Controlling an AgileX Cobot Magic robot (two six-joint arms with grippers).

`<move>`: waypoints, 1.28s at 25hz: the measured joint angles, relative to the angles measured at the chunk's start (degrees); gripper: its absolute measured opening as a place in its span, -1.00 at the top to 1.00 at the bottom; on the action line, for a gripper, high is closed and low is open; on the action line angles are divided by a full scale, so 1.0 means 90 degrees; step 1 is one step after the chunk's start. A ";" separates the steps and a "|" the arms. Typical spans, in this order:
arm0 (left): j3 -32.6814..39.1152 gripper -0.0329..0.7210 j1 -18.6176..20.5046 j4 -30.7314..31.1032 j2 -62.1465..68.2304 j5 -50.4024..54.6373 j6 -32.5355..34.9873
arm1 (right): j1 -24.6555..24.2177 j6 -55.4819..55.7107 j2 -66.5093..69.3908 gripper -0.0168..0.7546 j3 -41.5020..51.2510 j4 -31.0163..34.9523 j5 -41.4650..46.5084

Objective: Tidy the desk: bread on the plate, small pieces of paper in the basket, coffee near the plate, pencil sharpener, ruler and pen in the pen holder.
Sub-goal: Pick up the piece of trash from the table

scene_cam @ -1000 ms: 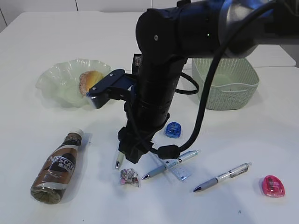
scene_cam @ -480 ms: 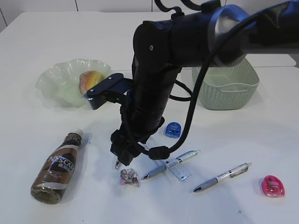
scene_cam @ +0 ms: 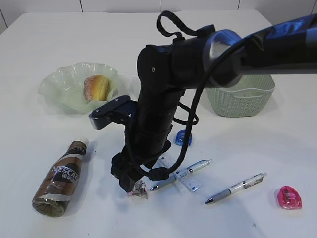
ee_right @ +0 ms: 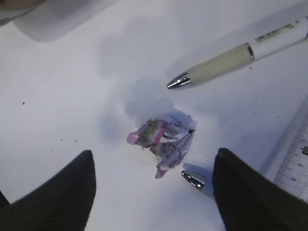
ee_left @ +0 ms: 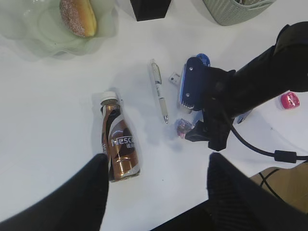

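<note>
A crumpled piece of paper [ee_right: 163, 139] lies on the white table, also seen in the exterior view [scene_cam: 138, 189] and the left wrist view [ee_left: 183, 127]. My right gripper [ee_right: 154, 192] is open and low over it, one finger on each side, not touching; it reaches across the middle [scene_cam: 130, 182]. My left gripper [ee_left: 156, 187] is open and empty, high above the table near the lying coffee bottle [ee_left: 119, 144] [scene_cam: 62, 178]. The bread [scene_cam: 96, 87] sits on the green plate [scene_cam: 59, 94]. The black pen holder [ee_left: 150, 8] is hidden by the arm in the exterior view.
The green basket [scene_cam: 242, 96] stands back right. A blue sharpener [scene_cam: 183, 137], ruler [scene_cam: 184, 178], two pens [scene_cam: 184, 171] [scene_cam: 237, 188] and a pink sharpener [scene_cam: 290, 197] lie to the right. Pen tips [ee_right: 211, 65] [ee_right: 195, 179] lie close to the paper.
My right gripper has come down and a little left, from above the table to just over the paper. A pen tip seen earlier beside the paper is now hidden behind the gripper in the exterior view.
</note>
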 joint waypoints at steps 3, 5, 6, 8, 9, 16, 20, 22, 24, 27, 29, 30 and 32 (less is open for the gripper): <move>0.0000 -0.30 0.0000 0.0014 0.0000 0.0000 0.0000 | 0.0000 0.0064 0.0108 -0.56 0.0000 0.0015 -0.0003; 0.0000 -0.30 0.0000 0.0014 0.0000 0.0000 0.0000 | 0.0000 0.0076 0.0122 -0.56 0.0000 0.0028 -0.0003; 0.0000 -0.30 0.0000 0.0014 0.0000 0.0000 0.0000 | 0.0000 0.0075 0.0158 -0.56 0.0000 0.0028 -0.0028; 0.0000 -0.30 0.0000 0.0017 0.0000 0.0000 0.0000 | 0.0000 0.0075 0.0196 -0.56 0.0000 0.0028 -0.0057; 0.0000 -0.30 0.0000 0.0028 0.0000 0.0000 0.0000 | 0.0000 0.0075 0.0196 -0.56 0.0000 0.0028 -0.0057; 0.0000 -0.30 0.0000 0.0031 0.0000 0.0000 0.0000 | 0.0000 0.0100 0.0469 -0.56 -0.0037 0.0041 -0.0213; 0.0000 -0.30 0.0000 0.0031 0.0000 0.0000 0.0000 | 0.0000 0.0100 0.0485 -0.56 -0.0052 0.0052 -0.0282; 0.0000 -0.30 0.0000 0.0042 0.0000 0.0000 0.0000 | 0.0000 0.0100 0.0485 -0.56 -0.0052 0.0052 -0.0292; 0.0000 -0.30 0.0000 0.0042 0.0000 0.0000 0.0000 | 0.0000 0.0100 0.0485 -0.56 -0.0052 0.0052 -0.0330; 0.0000 -0.30 0.0000 0.0042 0.0000 0.0000 0.0000 | 0.0000 0.0108 0.0490 -0.56 -0.0052 0.0052 -0.0340; 0.0000 -0.30 0.0000 0.0042 0.0000 0.0000 0.0000 | 0.0000 0.0108 0.0528 -0.56 -0.0052 0.0052 -0.0340; 0.0000 -0.30 0.0000 0.0055 0.0000 0.0000 0.0000 | 0.0000 0.0108 0.0544 -0.56 -0.0052 0.0052 -0.0340; 0.0000 -0.30 0.0000 0.0068 0.0000 0.0000 0.0000 | 0.0000 0.0114 0.0577 -0.56 -0.0052 0.0052 -0.0344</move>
